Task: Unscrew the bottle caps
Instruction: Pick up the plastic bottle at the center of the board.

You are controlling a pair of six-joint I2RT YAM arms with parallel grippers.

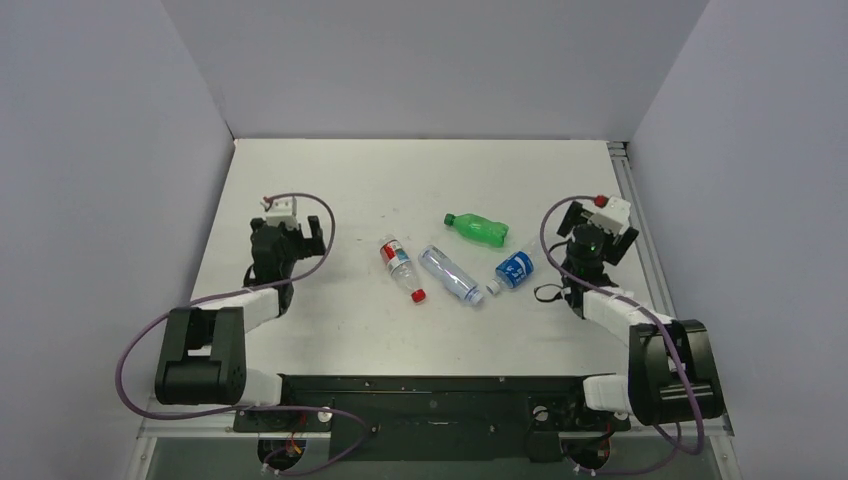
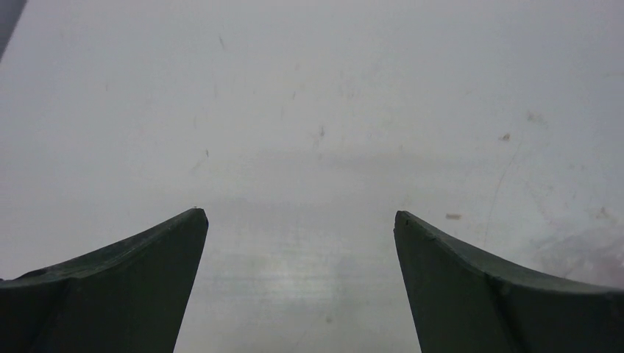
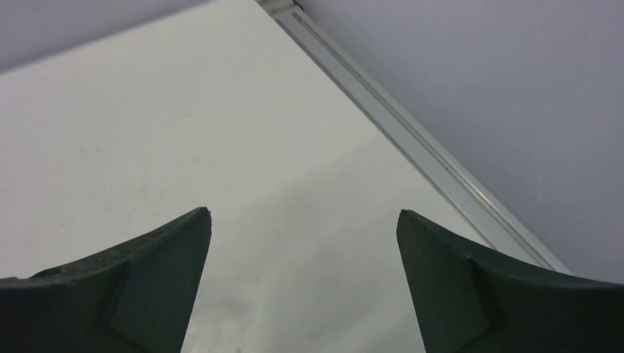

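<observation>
Black rail (image 1: 430,398), white table (image 1: 420,175), grey walls (image 1: 430,60)

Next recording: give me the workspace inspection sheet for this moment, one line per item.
Surface: white table, faint scuffs in the left wrist view.
Job's things: four bottles lying on their sides mid-table: red-label bottle, ribbed clear bottle, green bottle, blue-label bottle; caps all seem on.
Clutter: nothing seen.
Grippers: left gripper and right gripper open, empty, over bare table away from the bottles.
Cables: purple cables loop off both arms, apart from the bottles.
Surroundings: grey walls on three sides; metal rail along the table's right edge.
</observation>
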